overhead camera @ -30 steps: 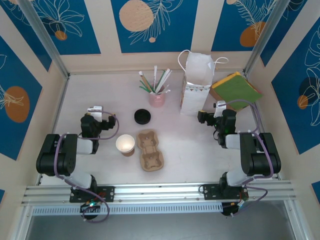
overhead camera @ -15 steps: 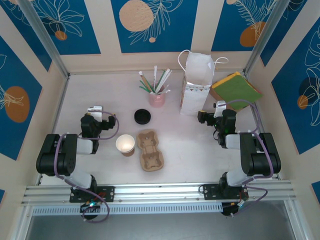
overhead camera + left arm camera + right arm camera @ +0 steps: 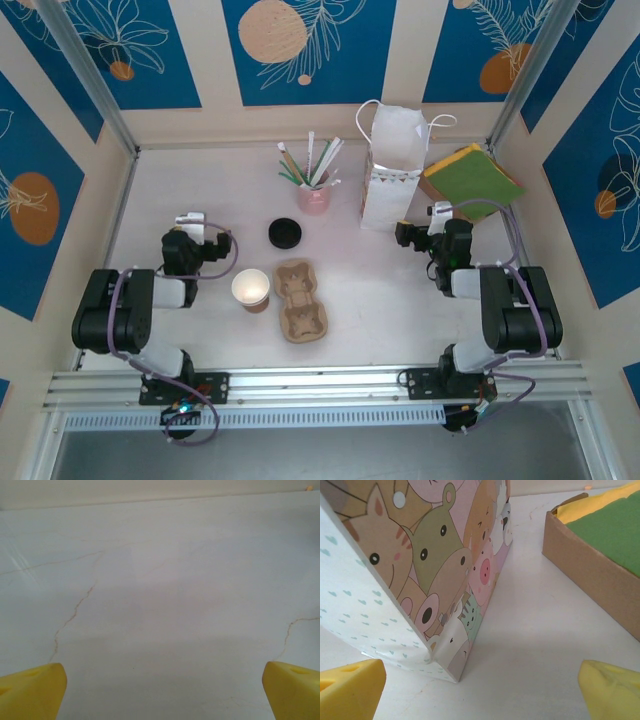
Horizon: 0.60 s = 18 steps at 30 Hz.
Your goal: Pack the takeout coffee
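The takeout coffee is in view: a lidless brown paper cup (image 3: 251, 288) with a cream inside stands left of the two-slot cardboard tray (image 3: 300, 300). A loose black lid (image 3: 284, 233) lies behind the tray. My left gripper (image 3: 190, 222) rests low on the left, apart from the cup. It is open over bare tabletop, and its yellow fingertips (image 3: 32, 690) have nothing between them. My right gripper (image 3: 438, 215) sits just right of the white paper bag (image 3: 390, 170). It is open and empty, facing the bag's cartoon-animal side (image 3: 445, 565).
A pink cup of straws and stirrers (image 3: 314, 190) stands at the back centre. A cardboard box of green and yellow napkins (image 3: 472, 180) sits at the back right, and its wall (image 3: 590, 575) is close to my right gripper. Walls enclose the white table (image 3: 370, 290).
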### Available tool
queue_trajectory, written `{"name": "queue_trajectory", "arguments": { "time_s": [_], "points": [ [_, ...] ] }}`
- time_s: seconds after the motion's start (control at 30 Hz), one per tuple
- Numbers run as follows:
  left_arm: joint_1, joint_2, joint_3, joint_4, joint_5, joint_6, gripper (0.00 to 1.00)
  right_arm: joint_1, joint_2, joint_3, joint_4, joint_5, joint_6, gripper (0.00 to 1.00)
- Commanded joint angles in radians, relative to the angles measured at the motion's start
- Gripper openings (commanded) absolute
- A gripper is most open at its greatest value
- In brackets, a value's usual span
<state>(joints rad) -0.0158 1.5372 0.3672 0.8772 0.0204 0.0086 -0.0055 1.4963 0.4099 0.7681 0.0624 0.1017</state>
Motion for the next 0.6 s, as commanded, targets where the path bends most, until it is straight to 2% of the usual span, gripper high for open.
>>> {"name": "queue_trajectory", "arguments": {
  "time_s": [0.0, 0.07, 0.13, 0.23, 0.3, 0.4, 0.47, 0.57],
  "points": [
    [-0.007, -0.116, 0.070, -0.178, -0.069, -0.009, 1.00, 0.009, -0.119, -0.009, -0.069, 0.038, 0.009, 0.99],
    [-0.007, -0.186, 0.126, -0.339, -0.115, -0.031, 1.00, 0.006, -0.197, 0.018, -0.207, 0.048, 0.045, 0.99],
    [-0.007, -0.259, 0.195, -0.514, -0.182, -0.114, 1.00, 0.001, -0.270, 0.050, -0.336, 0.067, 0.091, 0.99],
    [-0.003, -0.325, 0.343, -0.842, -0.287, -0.311, 1.00, -0.016, -0.378, 0.083, -0.483, 0.111, 0.221, 0.99],
    [0.005, -0.342, 0.469, -1.068, -0.224, -0.379, 1.00, -0.033, -0.458, 0.112, -0.585, 0.132, 0.335, 0.99],
    [0.006, -0.342, 0.622, -1.304, -0.160, -0.460, 1.00, -0.053, -0.567, 0.160, -0.732, 0.145, 0.470, 0.99],
    [0.011, -0.363, 0.668, -1.387, -0.118, -0.510, 1.00, -0.066, -0.626, 0.191, -0.809, 0.138, 0.546, 0.99],
    [0.013, -0.414, 0.676, -1.407, -0.003, -0.527, 1.00, -0.080, -0.680, 0.245, -0.900, 0.070, 0.591, 0.99]
  ]
}}
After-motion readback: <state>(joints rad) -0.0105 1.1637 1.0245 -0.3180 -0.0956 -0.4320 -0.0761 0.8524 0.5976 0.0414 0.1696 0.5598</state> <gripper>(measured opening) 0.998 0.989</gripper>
